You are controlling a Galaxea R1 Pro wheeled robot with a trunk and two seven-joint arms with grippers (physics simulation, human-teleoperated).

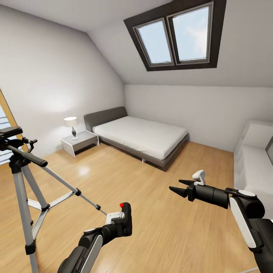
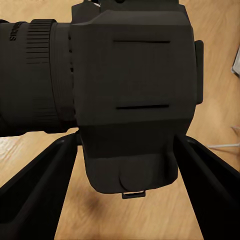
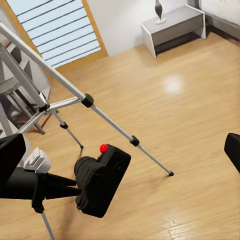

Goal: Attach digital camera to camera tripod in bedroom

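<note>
Carrying the digital camera in the left tool, whose fingers pinch the body from both sides, the robot stands in the bedroom with the camera tripod off to its left on the wood floor. The camera sits low, near one spread leg, while the tripod's black head is well above it. To do this well, I judge the arm should lift first, then bring the camera's base level over the head, staying clear of the pan handle. The right tool hangs free, jaws spread, holding nothing.
</note>
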